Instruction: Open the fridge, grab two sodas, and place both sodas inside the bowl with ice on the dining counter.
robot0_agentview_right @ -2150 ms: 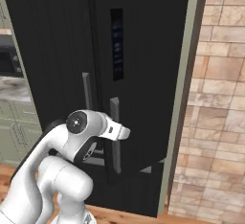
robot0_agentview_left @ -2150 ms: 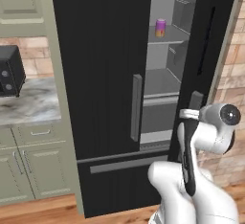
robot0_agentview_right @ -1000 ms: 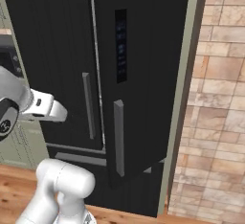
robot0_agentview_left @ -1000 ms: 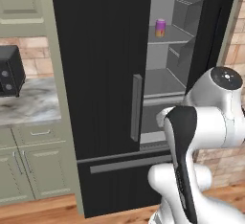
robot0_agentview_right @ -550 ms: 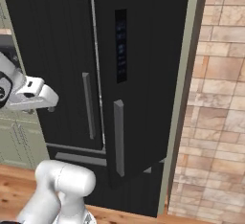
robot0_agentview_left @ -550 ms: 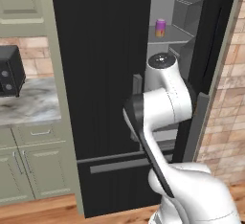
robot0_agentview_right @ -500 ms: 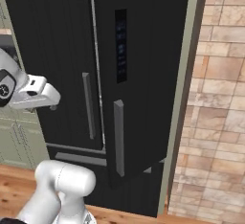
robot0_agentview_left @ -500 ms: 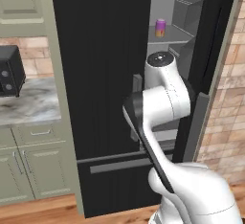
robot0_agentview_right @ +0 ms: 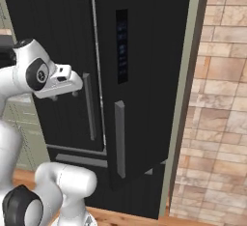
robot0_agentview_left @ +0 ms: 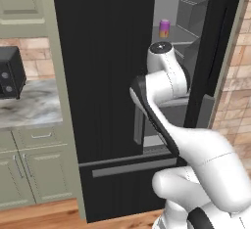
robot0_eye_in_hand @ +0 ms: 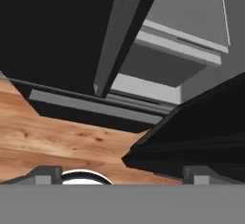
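kitchen: brick wall (robot0_agentview_right: 217, 99) at 3 o'clock of fridge (robot0_agentview_left: 98, 76), green cabinets (robot0_agentview_left: 34, 174) and microwave (robot0_agentview_left: 10, 74) at 9 o'clock, wood floor (robot0_eye_in_hand: 57, 137) showing below in hand view
step: fridge-opening step looking close to done; right door (robot0_agentview_right: 140, 75) is swinging out, left door shut, no can taken yet
fridge: grey shelves (robot0_agentview_left: 184, 37) are showing through the gap in left base view; drawer (robot0_agentview_left: 127, 169) below is shut
can: purple one (robot0_agentview_left: 164, 28) is standing on upper shelf, at 12 o'clock above the arm (robot0_agentview_left: 166, 76); red one can't tell where
gripper: (robot0_eye_in_hand: 119, 173) tips are sitting far apart at bottom of hand view, jaws spread wide, holding nothing
can vs jaws: well apart; hand is pointing down at left handle (robot0_eye_in_hand: 122, 31), drawer front and floor, can lying up and behind its line of sight
next: judging it needs the hand tilting up and reaching into the gap toward 12 o'clock, jaws kept wide to straddle the can; door edge (robot0_eye_in_hand: 191, 137) is close at 4 o'clock, risk of clipping it
bowl, counter: not visible from here
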